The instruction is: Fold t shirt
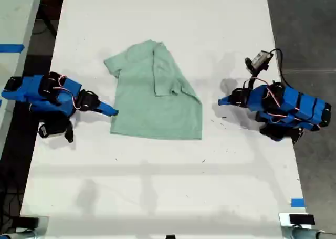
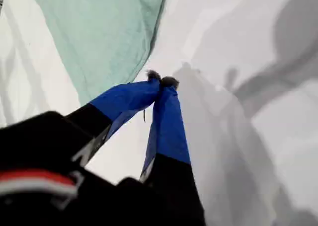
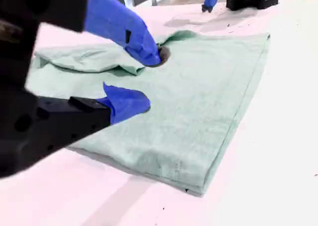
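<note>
Exterior view: plain t shirt [image 1: 157, 94], printless

A long white desk [image 1: 157, 197] is seen under soft light, flanked by dark grey floor [image 1: 310, 29] (blue tape [image 1: 11, 48] marks a neighbouring pale surface).

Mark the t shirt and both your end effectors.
t shirt [image 1: 157, 115]: exterior view, flat lower body panel.
my first end effector [image 2: 161, 81]: first wrist view, where the shut tips meet.
my second end effector [image 3: 148, 79]: second wrist view, midway between the open tips.
</note>
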